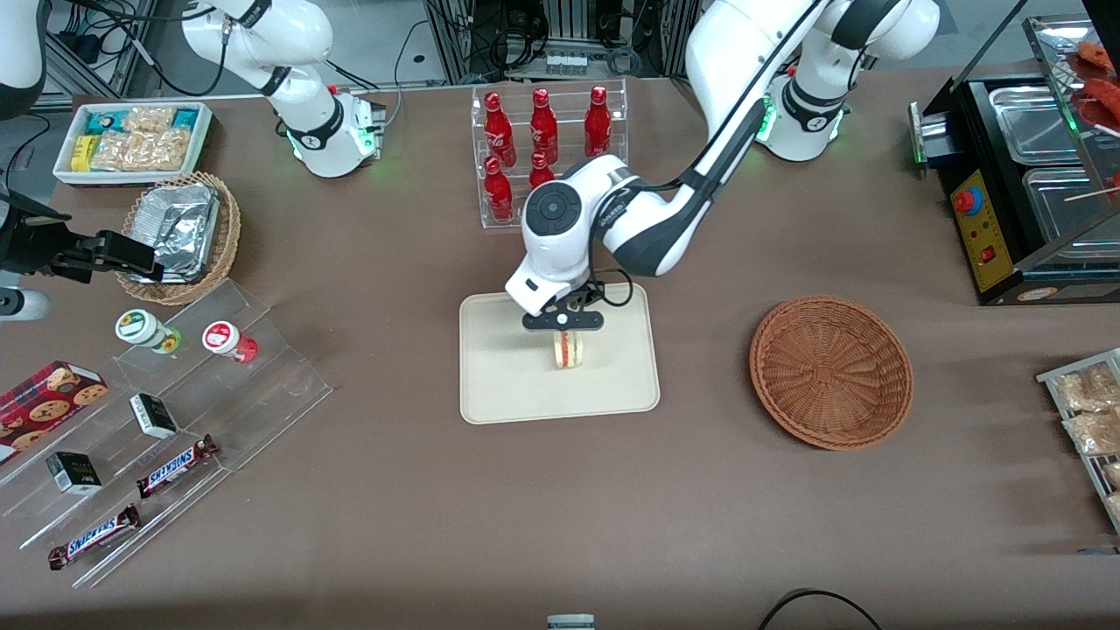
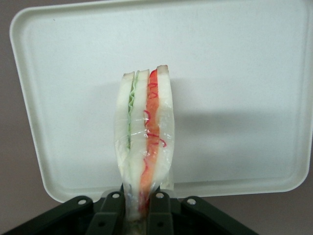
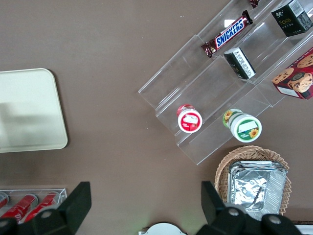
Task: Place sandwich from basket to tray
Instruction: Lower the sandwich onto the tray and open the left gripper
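The sandwich (image 1: 569, 349) (image 2: 145, 132), a plastic-wrapped wedge of pale bread with green and red-orange filling, hangs over the middle of the cream tray (image 1: 507, 385) (image 2: 234, 73). My gripper (image 1: 564, 325) (image 2: 137, 208) is shut on its narrow end, the two black fingers pressing the wrap from both sides. The cut edge faces the left wrist camera; whether the sandwich touches the tray I cannot tell. The reddish-brown wicker basket (image 1: 831, 372) stands beside the tray, toward the working arm's end of the table, with nothing in it.
A clear rack of red bottles (image 1: 547, 149) stands farther from the front camera than the tray. A stepped acrylic display with cups and candy bars (image 1: 166, 420) and a tan basket holding a foil container (image 1: 179, 232) lie toward the parked arm's end. A black food warmer (image 1: 1024, 184) stands at the working arm's end.
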{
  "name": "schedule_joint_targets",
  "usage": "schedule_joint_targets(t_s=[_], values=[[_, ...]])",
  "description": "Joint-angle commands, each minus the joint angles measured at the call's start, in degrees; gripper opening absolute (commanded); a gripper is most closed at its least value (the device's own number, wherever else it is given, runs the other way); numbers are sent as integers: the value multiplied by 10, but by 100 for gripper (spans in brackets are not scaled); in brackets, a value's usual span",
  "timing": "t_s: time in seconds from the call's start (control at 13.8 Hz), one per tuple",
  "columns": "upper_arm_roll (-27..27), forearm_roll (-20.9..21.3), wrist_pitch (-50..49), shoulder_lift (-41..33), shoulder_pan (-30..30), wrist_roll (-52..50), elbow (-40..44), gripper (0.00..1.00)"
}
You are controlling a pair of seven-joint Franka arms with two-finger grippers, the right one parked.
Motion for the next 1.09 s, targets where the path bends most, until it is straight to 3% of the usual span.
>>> schedule_joint_targets(t_s=[0.0,0.73,0.8,0.87,1.02], values=[[9,19,3,33,-19,-11,35,0],[11,38,28,86,-22,-26,67,1],[10,37,28,86,-22,-28,67,42],[11,38,27,85,-22,-26,67,98],[10,39,23,78,-21,-28,67,100]])
